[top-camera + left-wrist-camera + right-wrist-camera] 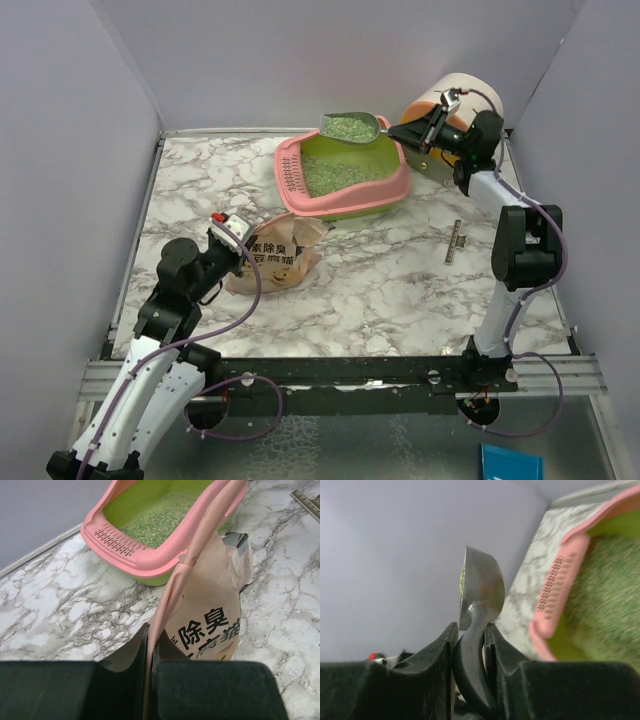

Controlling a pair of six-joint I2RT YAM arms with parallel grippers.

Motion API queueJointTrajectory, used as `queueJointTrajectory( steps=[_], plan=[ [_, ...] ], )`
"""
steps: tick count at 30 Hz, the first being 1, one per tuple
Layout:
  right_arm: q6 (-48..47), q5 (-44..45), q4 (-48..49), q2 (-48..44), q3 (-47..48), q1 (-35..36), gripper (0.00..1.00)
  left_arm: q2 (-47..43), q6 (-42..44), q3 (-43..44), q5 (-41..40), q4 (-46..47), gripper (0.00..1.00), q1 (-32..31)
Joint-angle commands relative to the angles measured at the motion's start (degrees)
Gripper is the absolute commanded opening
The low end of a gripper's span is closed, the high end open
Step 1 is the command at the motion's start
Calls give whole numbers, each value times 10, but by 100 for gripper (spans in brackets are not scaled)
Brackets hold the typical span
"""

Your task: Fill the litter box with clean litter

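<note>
The pink litter box with its green inside stands at the back middle, with a layer of greenish litter in it. My right gripper is shut on the black handle of a grey metal scoop heaped with litter, held above the box's far rim. In the right wrist view the scoop stands left of the box. My left gripper is shut on the rim of the tan pouch, which lies left of centre. In the left wrist view the pouch rises in front of the box.
A white-orange round cabinet stands behind the right arm at the back right. A small ruler-like strip lies on the marble table right of centre. Grey walls close in the left, back and right sides.
</note>
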Motion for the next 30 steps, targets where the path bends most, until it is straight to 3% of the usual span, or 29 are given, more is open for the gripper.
queueJointTrajectory(
  steps=[1, 6, 13, 19, 26, 30],
  plan=[
    [-337, 86, -384, -42, 141, -3, 1, -19, -14, 4, 7, 34, 0, -1],
    [-473, 173, -525, -65, 200, -3, 1, -15, -14, 4, 10, 36, 0, -1],
    [-596, 259, -613, -108, 230, 3, 1, -5, -20, 3, 17, 46, 0, 0],
    [-704, 367, -682, -132, 275, 48, 1, -4, -22, 4, 17, 46, 0, 0],
    [-767, 457, -726, -131, 326, 111, 1, -10, -23, 5, 16, 39, 0, 0],
    [-781, 454, -736, -133, 340, 137, 1, -17, -24, 1, 14, 38, 0, 0]
  ],
)
